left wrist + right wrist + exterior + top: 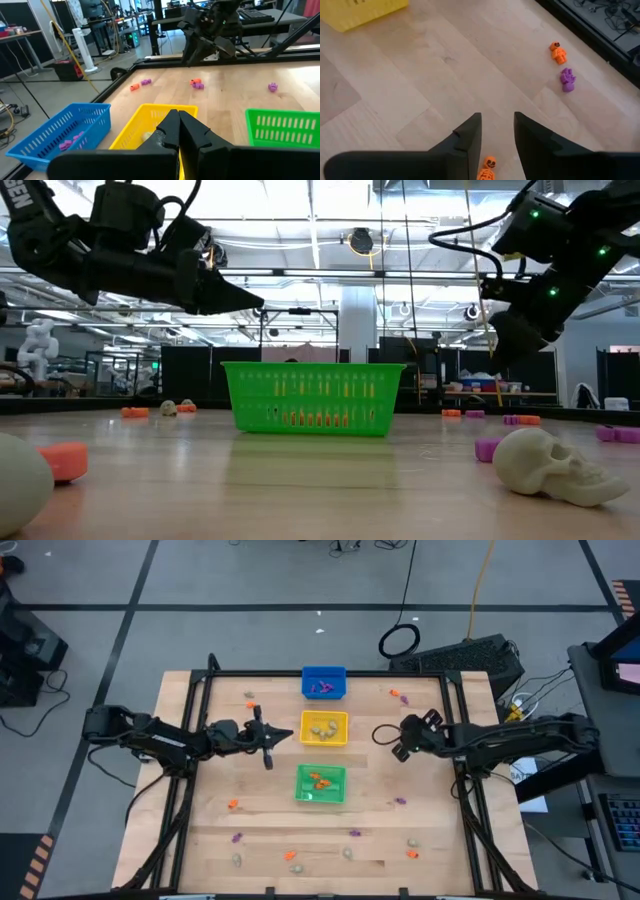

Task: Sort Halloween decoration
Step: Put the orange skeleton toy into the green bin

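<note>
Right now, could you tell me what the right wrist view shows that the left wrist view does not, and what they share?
Only the right wrist view shows the open right hand up close, above an orange trinket.

Only the left wrist view shows the shut left hand, the blue bin holding purple trinkets, and the green bin.

Both show the yellow bin and the wooden table.

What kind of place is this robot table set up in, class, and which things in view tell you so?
Most likely a robotics lab or workshop. A wooden table stands on a grey floor marked with dark tape lines, cables trail across it, and the low view shows a hall of workbenches under strip lights.
</note>
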Tool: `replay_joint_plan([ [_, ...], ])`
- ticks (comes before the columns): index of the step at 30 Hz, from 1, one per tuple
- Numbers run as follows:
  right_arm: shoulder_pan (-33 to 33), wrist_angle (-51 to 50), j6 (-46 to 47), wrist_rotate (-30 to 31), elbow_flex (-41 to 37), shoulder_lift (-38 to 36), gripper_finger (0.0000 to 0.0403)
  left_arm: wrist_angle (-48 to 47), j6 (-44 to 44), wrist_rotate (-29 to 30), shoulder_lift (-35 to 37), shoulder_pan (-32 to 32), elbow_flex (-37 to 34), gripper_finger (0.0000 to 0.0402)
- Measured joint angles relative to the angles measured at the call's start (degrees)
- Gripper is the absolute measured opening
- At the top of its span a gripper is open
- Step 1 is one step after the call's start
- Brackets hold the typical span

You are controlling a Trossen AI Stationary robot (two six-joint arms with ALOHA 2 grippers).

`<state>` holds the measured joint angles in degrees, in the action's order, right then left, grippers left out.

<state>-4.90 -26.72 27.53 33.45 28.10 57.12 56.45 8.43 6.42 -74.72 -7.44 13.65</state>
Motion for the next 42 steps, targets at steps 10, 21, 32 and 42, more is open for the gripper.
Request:
replay_joint_plan([
  [10, -5.3, 0.7, 3.4, -6.7, 0.0, 0.7, 0.0102, -0.1, 0.0, -0.3, 0.0, 0.0, 0.0, 0.0],
  [21, -9.8, 0.2, 7.8, -13.1, 0.0, 1.6, 0.0102, -0.3, 1.0, -0.3, 0.0, 0.0, 0.0, 0.0],
  [32, -16.1, -4.9, 7.6, -18.2, 0.0, 6.9, 0.0102, -0.4, 0.9, -0.3, 0.0, 0.0, 0.0, 0.0],
  [42, -18.5, -4.6, 6.2, -21.0, 0.2, 11.4, 0.0102, -1.0, 0.9, -0.3, 0.0, 0.0, 0.0, 0.0],
])
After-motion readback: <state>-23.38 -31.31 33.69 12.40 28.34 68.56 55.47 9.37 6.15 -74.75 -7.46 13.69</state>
